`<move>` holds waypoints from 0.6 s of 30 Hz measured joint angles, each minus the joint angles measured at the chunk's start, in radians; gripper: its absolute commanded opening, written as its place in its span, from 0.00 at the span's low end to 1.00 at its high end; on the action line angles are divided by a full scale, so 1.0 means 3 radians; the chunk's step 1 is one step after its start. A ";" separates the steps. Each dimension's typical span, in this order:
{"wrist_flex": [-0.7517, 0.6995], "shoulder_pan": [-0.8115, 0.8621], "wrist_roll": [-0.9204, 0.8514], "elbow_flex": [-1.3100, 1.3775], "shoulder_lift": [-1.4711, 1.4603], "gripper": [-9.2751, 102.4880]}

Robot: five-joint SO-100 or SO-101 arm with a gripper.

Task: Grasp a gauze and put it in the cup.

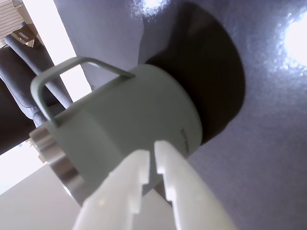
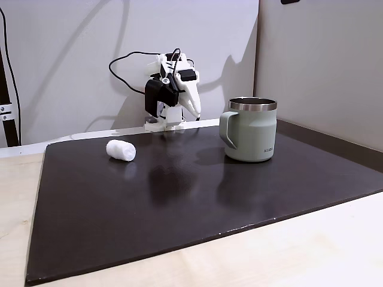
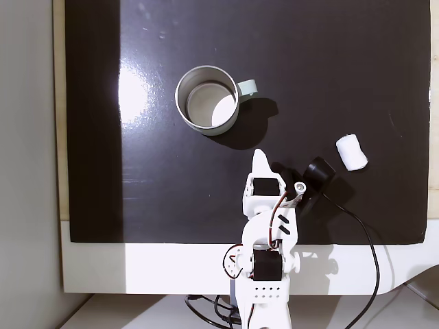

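The sage-green cup [image 2: 251, 139] stands upright on the dark mat, its handle towards the left in a fixed view. From above, the cup [image 3: 179, 103] looks empty inside. The gauze [image 2: 121, 150] is a small white roll lying on the mat, well left of the cup. Seen from above, the gauze [image 3: 351, 151] lies to the right of the arm. My gripper [image 2: 195, 109] is folded back at the arm's base and slants forward and down, shut, with nothing between its fingers. In the wrist view the gripper [image 1: 153, 152] hangs near the cup [image 1: 134, 120].
A dark mat [image 2: 179, 209] covers most of the light table [image 2: 299, 257]. The arm's base [image 3: 264, 288] stands on the table's white edge, with a black cable [image 3: 371, 260] looping to its right. Walls [image 2: 323, 60] close off the back and the right side.
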State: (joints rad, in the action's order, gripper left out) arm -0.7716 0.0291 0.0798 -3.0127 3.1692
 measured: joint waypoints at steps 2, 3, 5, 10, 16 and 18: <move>0.0000 -0.0005 -0.0061 0.0000 0.0000 0.08; 0.0000 -0.0112 -0.0199 0.0000 0.0000 0.08; 0.0000 -0.0297 -0.0368 0.0000 0.0000 0.08; 0.0000 -0.0317 -0.0455 0.0000 0.0000 0.08; 0.0000 -0.0312 -0.0465 0.0000 0.0000 0.08; 0.0000 -0.0358 -0.0465 0.0000 0.0000 0.08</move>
State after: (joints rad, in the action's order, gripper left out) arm -0.7716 -0.0782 -0.0598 -3.0127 3.1692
